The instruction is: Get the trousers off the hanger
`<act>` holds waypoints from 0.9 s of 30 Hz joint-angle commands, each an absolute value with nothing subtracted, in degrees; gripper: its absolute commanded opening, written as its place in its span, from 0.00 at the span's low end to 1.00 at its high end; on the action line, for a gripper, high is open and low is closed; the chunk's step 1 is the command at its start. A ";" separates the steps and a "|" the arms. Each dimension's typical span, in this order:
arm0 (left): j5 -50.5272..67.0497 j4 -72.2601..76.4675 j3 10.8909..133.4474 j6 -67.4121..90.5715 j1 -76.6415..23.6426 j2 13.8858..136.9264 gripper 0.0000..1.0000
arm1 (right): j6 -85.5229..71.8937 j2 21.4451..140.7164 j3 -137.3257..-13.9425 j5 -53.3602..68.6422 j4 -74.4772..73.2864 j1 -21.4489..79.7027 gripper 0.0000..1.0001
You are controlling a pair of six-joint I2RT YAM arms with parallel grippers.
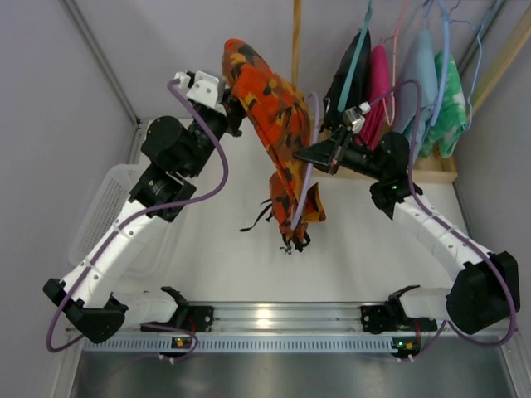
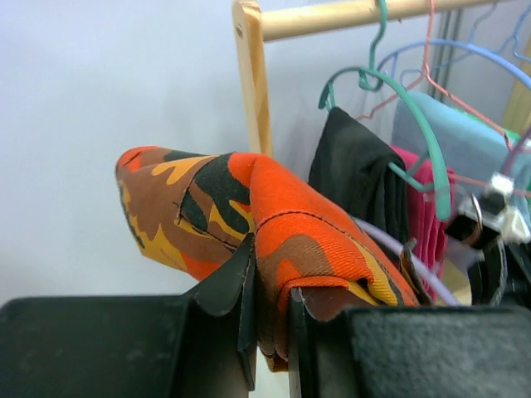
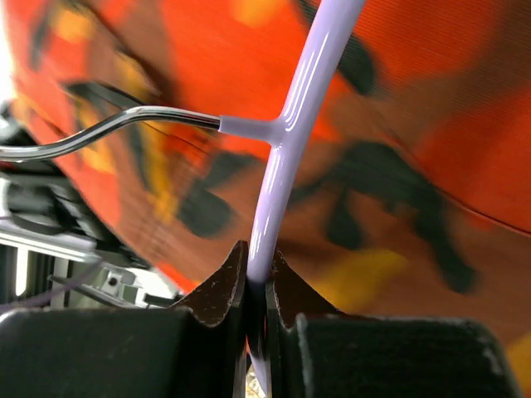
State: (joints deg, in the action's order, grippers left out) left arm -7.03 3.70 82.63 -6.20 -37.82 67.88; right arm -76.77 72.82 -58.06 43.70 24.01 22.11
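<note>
The orange trousers (image 1: 270, 108) with brown and yellow blotches hang in the air over the table's middle, dark drawstrings (image 1: 259, 217) dangling below. My left gripper (image 1: 230, 106) is shut on their upper end; the left wrist view shows a fold of the fabric (image 2: 282, 240) pinched between its jaws. The pale lilac hanger (image 1: 309, 157) runs down the trousers' right side. My right gripper (image 1: 304, 154) is shut on it; the right wrist view shows the lilac bar (image 3: 286, 157) between the jaws, its metal hook (image 3: 99, 133) to the left, the trousers (image 3: 398, 149) behind.
A wooden rail post (image 1: 295, 37) stands at the back. To its right hang a black garment (image 1: 353, 75) on a teal hanger, a pink one (image 1: 377, 91), a light blue one (image 1: 419, 75) and a green one (image 1: 452, 104). A white basket (image 1: 104, 207) sits left.
</note>
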 commanded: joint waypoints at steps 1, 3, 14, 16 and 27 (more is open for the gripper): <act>-11.86 17.13 94.38 -6.06 -35.60 67.76 0.00 | -73.04 73.21 -53.81 42.98 29.44 21.80 0.00; -11.60 17.66 97.97 -7.55 -35.25 69.25 0.00 | -72.60 74.08 -50.91 42.89 29.88 21.88 0.00; -14.50 14.41 114.43 -10.28 -35.16 75.58 0.00 | -73.04 80.07 -40.17 42.27 35.85 21.89 0.00; -15.73 14.24 116.19 -11.59 -35.24 76.02 0.00 | -72.60 80.86 -39.38 42.45 36.47 21.97 0.00; -26.44 19.15 113.65 -29.60 -34.89 75.06 0.00 | -71.11 79.98 -40.69 43.77 35.95 23.03 0.00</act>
State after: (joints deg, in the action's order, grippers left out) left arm -21.54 5.93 113.45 -20.78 -35.31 77.62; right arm -73.34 81.60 -38.37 42.74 32.12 22.09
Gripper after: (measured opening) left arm 0.187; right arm 0.054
